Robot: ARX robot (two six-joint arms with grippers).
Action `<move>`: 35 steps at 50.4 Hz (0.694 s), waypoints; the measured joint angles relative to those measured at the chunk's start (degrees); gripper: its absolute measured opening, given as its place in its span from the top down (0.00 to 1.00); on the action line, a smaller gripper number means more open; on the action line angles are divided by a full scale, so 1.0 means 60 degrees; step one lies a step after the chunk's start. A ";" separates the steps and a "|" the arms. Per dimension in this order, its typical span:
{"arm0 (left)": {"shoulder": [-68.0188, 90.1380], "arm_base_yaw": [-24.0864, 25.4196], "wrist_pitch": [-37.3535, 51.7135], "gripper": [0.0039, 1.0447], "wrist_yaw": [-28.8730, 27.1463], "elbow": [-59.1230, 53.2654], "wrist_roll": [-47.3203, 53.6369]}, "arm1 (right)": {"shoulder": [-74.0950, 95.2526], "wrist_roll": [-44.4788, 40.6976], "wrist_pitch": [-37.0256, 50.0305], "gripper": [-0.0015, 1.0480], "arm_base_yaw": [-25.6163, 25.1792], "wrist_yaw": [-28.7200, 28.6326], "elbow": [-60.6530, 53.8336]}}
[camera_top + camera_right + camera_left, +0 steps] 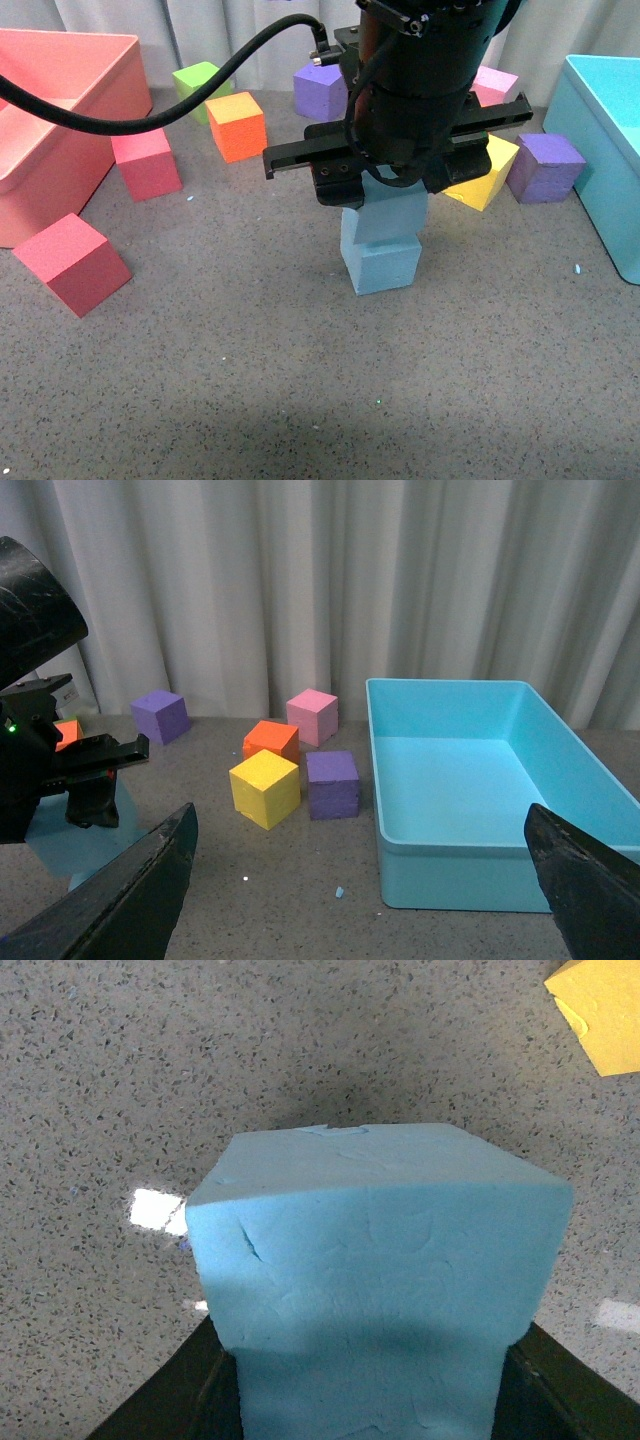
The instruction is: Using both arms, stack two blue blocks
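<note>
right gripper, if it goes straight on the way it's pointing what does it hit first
Most likely the curtain behind the table, though depth is unclear; only open air lies between it and the right gripper.

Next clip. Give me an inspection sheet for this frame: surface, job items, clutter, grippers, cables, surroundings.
Surface: grey speckled tabletop with a few small light specks.
Job's things: upper blue block sits on lower blue block, slightly askew.
Clutter: red cubes, orange cube, green cube, yellow cube, pink cube, purple cubes; pink bin and turquoise bin at the sides.
Grippers: left gripper has fingers against both sides of the upper blue block; right gripper is open, empty and away from the stack.
Cables: black cable loops above the table from the left arm.
Surroundings: pale curtain behind the table.
</note>
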 joint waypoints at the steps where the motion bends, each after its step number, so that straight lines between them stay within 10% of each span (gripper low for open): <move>1: 0.0036 -0.0015 -0.0007 0.55 0.0000 0.0047 0.0000 | 0.0000 0.0000 0.0000 0.09 0.0000 0.0000 0.0000; 25: 0.0535 -0.0131 -0.0277 0.54 -0.0040 0.0452 0.0127 | 0.0000 0.0004 0.0000 0.09 0.0000 0.0000 0.0000; 35: 0.0532 -0.0131 -0.0219 0.27 -0.0018 0.0448 0.0149 | 0.0000 0.0004 0.0000 0.09 0.0000 0.0000 0.0000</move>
